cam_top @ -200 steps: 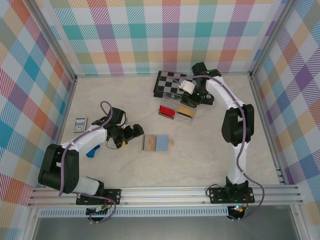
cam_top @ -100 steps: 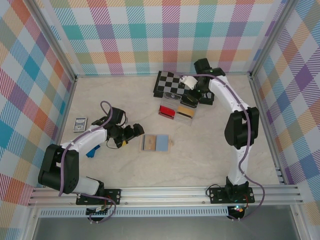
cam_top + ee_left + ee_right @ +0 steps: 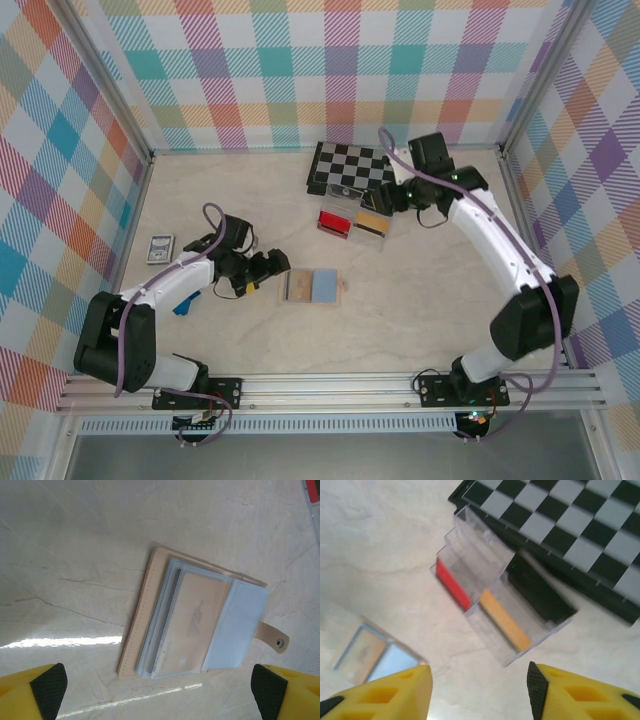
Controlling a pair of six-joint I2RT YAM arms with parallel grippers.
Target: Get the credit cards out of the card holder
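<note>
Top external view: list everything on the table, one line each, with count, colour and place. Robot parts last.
card holder: one, light blue and tan, open at mid-table.
tan card: one on top, in the holder's clear sleeve; any beneath cannot be counted.
clear tray: one, transparent, just in front of the chessboard.
red card: one, tray's left half.
orange-tan card: one, dark stripe, tray's right half.
chessboard: one, black and pale, far edge.
playing-card box: one, blue-patterned, far left.
small blue item: one, beside the left arm; unclear what.
left claw: yellow, open, left of the holder.
right claw: yellow, open, empty, over the tray.
</note>
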